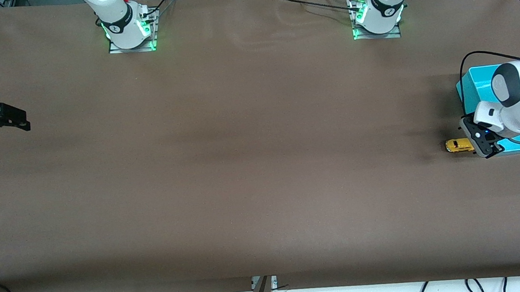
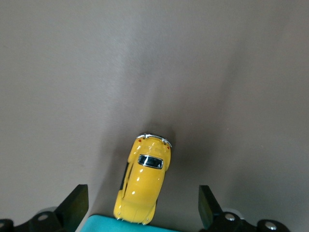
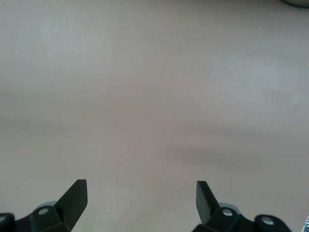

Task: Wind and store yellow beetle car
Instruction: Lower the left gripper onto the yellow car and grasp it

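The yellow beetle car [image 1: 457, 145] rests on the brown table at the left arm's end, one end right at the edge of a teal box [image 1: 480, 83]. In the left wrist view the car [image 2: 145, 181] lies lengthwise between the two fingers, which stand wide apart and clear of its sides. My left gripper [image 1: 477, 142] [image 2: 143, 202] is open and hangs low over the box end of the car, holding nothing. My right gripper [image 1: 20, 123] [image 3: 141, 195] is open and empty over bare table at the right arm's end, as that arm moves.
The teal box's rim [image 2: 140, 225] shows beside the car in the left wrist view. Both arm bases [image 1: 130, 28] [image 1: 377, 13] stand along the table edge farthest from the front camera. Cables hang below the nearest table edge.
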Controlling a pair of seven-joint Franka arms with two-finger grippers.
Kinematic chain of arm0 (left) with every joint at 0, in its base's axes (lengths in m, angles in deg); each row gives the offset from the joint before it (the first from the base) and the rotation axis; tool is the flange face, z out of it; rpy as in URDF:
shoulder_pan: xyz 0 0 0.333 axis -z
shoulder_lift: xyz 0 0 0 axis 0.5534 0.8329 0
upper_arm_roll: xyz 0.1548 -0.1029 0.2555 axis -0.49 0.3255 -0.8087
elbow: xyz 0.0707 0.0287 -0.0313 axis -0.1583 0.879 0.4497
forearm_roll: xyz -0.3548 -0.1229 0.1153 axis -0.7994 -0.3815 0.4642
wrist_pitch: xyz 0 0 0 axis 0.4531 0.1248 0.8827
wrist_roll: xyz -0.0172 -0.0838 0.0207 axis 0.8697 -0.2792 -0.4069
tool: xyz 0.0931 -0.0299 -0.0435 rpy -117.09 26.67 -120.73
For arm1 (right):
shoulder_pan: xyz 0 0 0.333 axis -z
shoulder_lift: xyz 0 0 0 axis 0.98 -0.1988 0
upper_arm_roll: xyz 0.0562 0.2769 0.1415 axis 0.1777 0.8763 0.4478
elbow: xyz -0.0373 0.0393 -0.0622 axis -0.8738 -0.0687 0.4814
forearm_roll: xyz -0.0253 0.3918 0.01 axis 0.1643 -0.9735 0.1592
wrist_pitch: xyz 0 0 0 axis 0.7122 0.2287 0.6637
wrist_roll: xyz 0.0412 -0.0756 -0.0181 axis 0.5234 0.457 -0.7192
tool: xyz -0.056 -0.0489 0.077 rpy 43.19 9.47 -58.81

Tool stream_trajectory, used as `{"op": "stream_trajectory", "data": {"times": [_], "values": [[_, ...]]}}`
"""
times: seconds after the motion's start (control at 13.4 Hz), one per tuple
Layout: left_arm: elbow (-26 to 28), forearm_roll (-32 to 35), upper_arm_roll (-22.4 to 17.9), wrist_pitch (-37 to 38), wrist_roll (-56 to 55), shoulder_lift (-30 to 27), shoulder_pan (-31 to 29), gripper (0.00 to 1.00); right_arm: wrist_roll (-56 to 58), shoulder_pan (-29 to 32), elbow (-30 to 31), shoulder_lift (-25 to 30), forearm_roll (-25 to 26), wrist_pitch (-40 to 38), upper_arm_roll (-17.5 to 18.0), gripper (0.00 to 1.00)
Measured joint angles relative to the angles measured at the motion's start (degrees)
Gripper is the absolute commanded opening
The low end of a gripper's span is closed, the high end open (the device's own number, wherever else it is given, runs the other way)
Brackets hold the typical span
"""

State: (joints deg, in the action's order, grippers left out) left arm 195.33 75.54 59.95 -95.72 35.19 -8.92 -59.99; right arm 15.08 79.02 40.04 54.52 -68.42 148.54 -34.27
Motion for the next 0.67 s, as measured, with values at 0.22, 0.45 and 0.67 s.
{"op": "stream_trajectory", "data": {"times": [0.22,0.45,0.67], "values": [[0.2,2.8,0.0,-3.1,0.5,1.7,-0.7,1.0,0.0,-0.1,2.3,1.9,0.0,-0.4,0.3,1.0],[0.7,3.5,0.0,-6.5,0.6,4.0,-1.5,1.0,-0.6,-0.1,3.8,2.0,0.0,-0.4,1.0,1.0],[2.2,4.8,0.0,-10.2,0.8,5.6,-1.9,0.24,-4.1,-0.2,4.3,2.8,0.0,-0.4,1.6,1.0]]}}
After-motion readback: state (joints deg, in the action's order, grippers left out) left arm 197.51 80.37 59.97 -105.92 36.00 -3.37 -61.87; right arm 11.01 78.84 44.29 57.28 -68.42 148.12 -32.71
